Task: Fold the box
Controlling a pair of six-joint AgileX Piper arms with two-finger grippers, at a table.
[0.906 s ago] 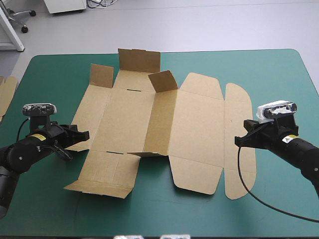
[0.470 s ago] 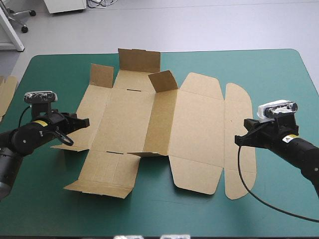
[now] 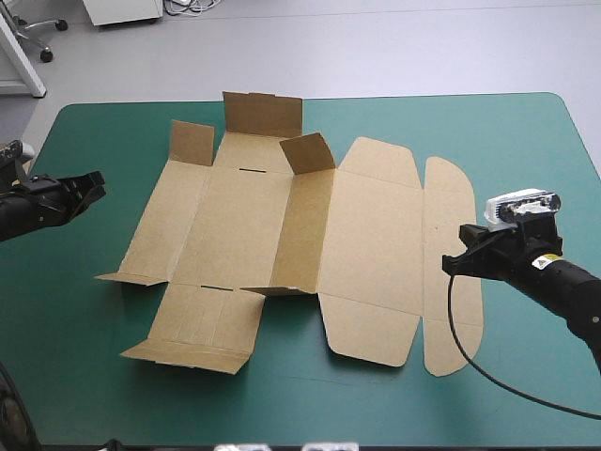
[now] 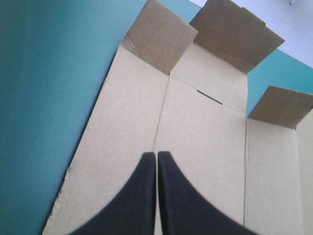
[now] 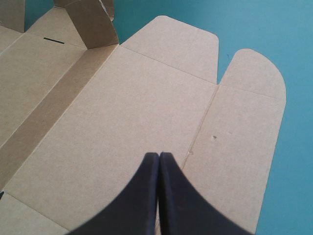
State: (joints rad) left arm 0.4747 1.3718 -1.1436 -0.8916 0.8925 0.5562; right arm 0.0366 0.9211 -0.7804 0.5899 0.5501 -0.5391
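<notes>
The brown box (image 3: 282, 235) lies spread open on the teal-green cover (image 3: 526, 141), with its far flaps (image 3: 263, 113) and one inner flap (image 3: 307, 152) standing up. Its rounded lid flap (image 3: 449, 207) lies flat at the right. My left gripper (image 3: 92, 186) is shut and hovers over the cover, well to the left of the box's left wall panel (image 3: 164, 221). In the left wrist view the left gripper (image 4: 156, 154) points at that panel (image 4: 132, 122). My right gripper (image 3: 453, 264) is shut above the lid flap. The right wrist view shows the right gripper (image 5: 159, 154) over the lid (image 5: 146, 98).
The near-left flap (image 3: 192, 352) curls up a little at its front edge. Bare teal-green cover runs along the table's near edge (image 3: 310, 413) and on the far right side.
My left arm has drawn back to the left, away from the box's left wall panel, which now lies with its near corner slightly lifted. The right arm has not moved.
</notes>
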